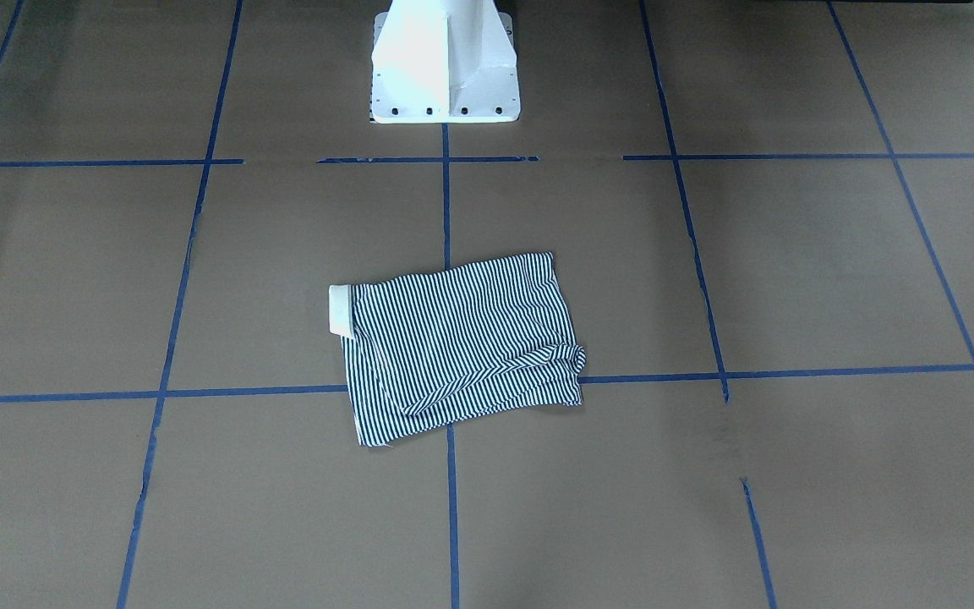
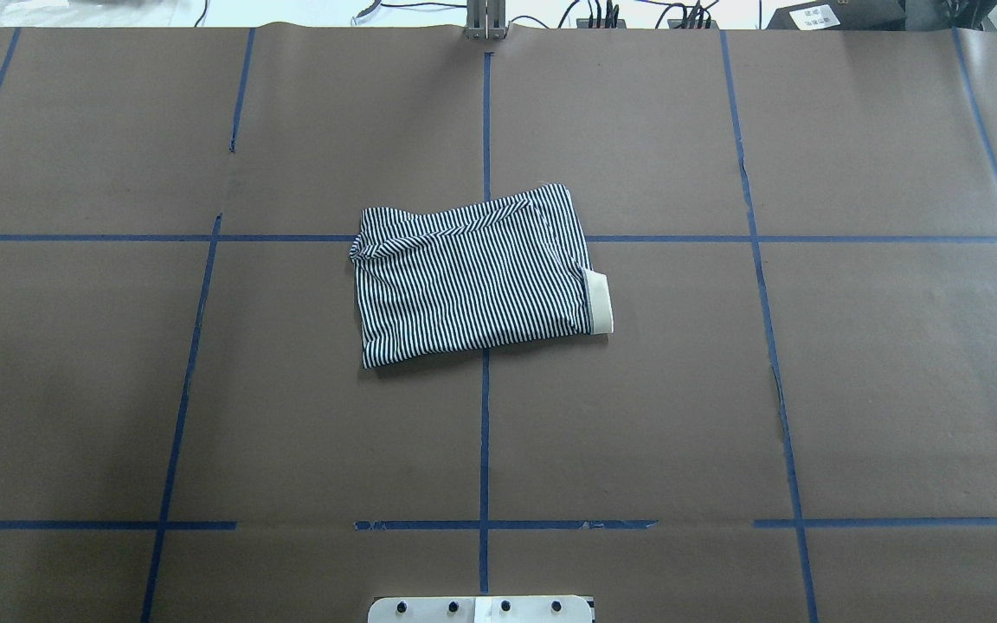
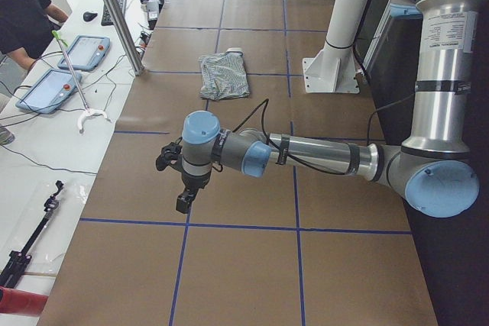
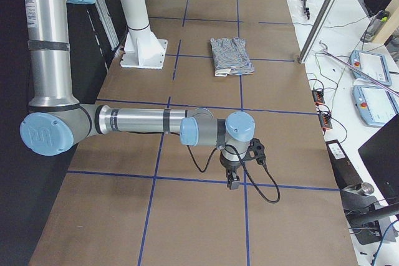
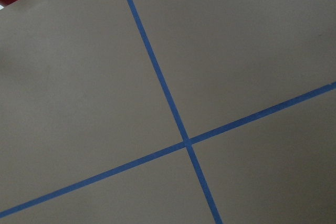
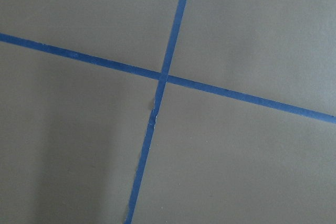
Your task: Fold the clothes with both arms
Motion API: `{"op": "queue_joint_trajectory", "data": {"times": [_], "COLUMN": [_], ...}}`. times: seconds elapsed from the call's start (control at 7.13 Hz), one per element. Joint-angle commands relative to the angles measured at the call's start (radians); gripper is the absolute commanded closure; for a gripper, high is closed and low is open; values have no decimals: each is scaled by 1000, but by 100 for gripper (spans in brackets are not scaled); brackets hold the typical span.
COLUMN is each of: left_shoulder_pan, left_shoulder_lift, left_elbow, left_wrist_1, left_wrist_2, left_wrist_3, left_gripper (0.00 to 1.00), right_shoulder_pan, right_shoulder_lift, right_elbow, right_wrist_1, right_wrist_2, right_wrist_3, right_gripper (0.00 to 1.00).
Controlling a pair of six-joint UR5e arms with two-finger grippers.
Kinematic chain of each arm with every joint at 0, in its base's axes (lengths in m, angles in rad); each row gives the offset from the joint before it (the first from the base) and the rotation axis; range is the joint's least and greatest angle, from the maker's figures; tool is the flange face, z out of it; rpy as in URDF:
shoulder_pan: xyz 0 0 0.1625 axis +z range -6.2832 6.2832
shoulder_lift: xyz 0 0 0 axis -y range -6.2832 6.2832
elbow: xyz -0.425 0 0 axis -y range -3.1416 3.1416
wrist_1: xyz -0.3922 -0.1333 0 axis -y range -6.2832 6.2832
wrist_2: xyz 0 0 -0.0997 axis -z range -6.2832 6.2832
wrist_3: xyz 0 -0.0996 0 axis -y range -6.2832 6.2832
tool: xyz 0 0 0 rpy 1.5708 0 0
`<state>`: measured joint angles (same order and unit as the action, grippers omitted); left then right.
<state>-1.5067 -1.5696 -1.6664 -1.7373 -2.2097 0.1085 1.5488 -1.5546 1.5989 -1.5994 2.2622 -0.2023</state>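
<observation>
Well apart: shirt [image 2: 472,272], tools [image 3: 183,202] [image 4: 232,183]

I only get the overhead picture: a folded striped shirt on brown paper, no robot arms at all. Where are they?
Observer: The left side camera shows the left arm stretched out low over the paper, the left claw pointing down, well away from the shirt.
Visitor: And the other?
Observer: The right arm mirrors it on the opposite side, right claw down too.
Visitor: Holding anything?
Observer: Nothing shows; its wrist camera sees only paper and crossed blue tape.
</observation>
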Motion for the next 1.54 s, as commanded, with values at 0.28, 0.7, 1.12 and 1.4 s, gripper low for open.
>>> {"op": "queue_joint_trajectory", "data": {"times": [0.28,0.7,1.12,1.4], "left_shoulder_pan": [-12,-12,-10,-12], "left_shoulder_lift": [19,20,19,19], "left_elbow": [6,13,27,25], "left_wrist_1": [108,111,111,113], "left_wrist_2": [-27,-28,-28,-28], "left_wrist_3": [31,99,99,88], "left_gripper": [0,0,0,0], "right_shoulder_pan": [11,45,45,44], "right_shoulder_lift": [2,-12,-13,-12], "right_elbow": [-4,-2,7,7], "right_wrist_1": [-8,-7,6,6], "right_wrist_2": [69,89,88,88], "right_wrist_3": [7,11,108,112], "right_gripper": [0,0,0,0]}}
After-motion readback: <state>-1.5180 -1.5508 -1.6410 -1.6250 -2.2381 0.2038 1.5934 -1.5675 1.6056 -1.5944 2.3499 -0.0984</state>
